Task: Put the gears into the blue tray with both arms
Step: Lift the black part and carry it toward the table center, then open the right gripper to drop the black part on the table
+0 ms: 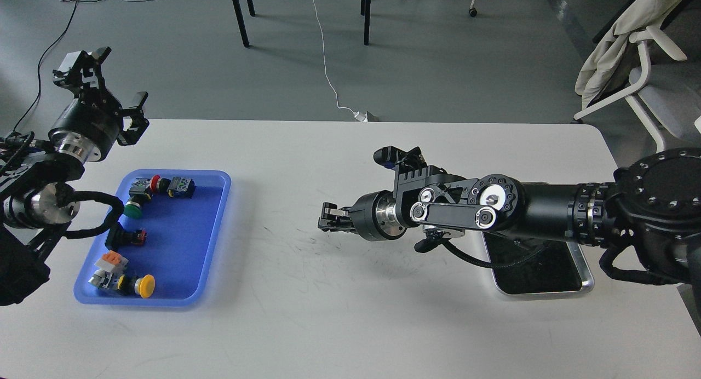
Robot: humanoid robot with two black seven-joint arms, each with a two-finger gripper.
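Head view. Blue tray [213,231] sits near the left edge of the tabletop [328,313] and holds several push-button switches: red cap [156,183], green cap [132,208], yellow cap [145,286]. Steel tray [587,283] lies toward the right edge, mostly hidden under the right arm.

Gears: none can be made out, neither in either tray nor on the bare tabletop; too small or hidden.

Left tool [112,80]: raised past the far-left corner, fingers spread, holding nothing.
Right tool [327,217]: stretched toward mid-tabletop, low, seen side-on and dark; cannot tell whether it grips anything.

Handling, judged: gears are tiny, rigid, light and thin, likely to slide or flip on the smooth top. Best pinched across the outer teeth, fingertips straight down; a release low over the blue tray should stop bouncing.
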